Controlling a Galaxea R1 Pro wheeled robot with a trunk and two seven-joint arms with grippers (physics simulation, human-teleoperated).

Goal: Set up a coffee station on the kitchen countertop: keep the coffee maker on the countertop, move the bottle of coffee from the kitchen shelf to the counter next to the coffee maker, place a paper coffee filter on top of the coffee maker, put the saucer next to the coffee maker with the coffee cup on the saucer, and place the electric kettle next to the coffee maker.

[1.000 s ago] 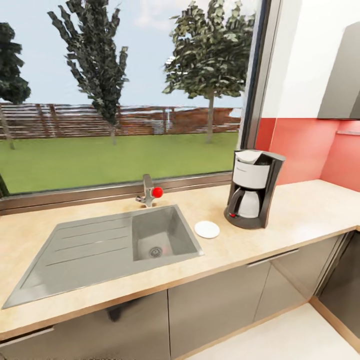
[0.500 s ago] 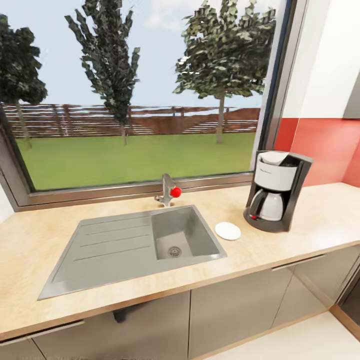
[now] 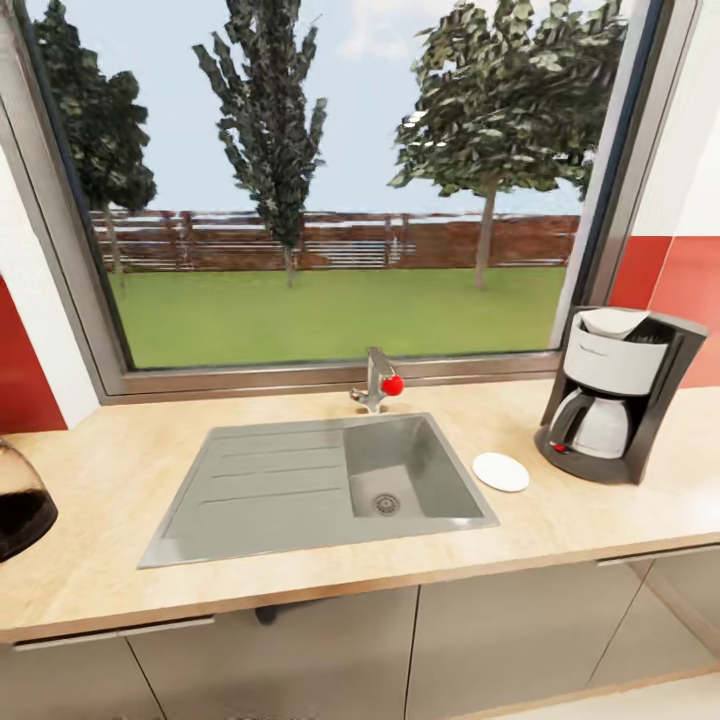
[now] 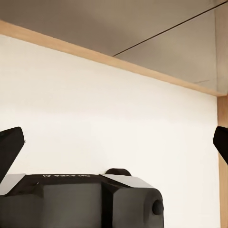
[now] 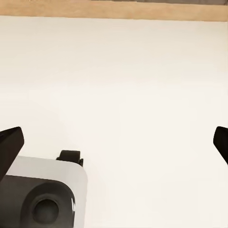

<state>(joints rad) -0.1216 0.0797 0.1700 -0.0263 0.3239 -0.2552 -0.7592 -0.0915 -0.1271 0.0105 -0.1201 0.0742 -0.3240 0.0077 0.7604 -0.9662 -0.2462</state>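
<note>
light-wood kitchen countertop [image 3: 120, 470], matt steel sink [image 3: 260, 490]

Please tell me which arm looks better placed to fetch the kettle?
Probably the left: the electric kettle sits at the far left of the kitchen countertop, on that arm's side. The left tool and right tool are open.

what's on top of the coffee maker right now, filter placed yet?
The black drip coffee maker with white front panel shows a white shape in its top opening; whether that is the paper filter or the machine's own panel cannot be told. The basket's inside is hidden.
</note>
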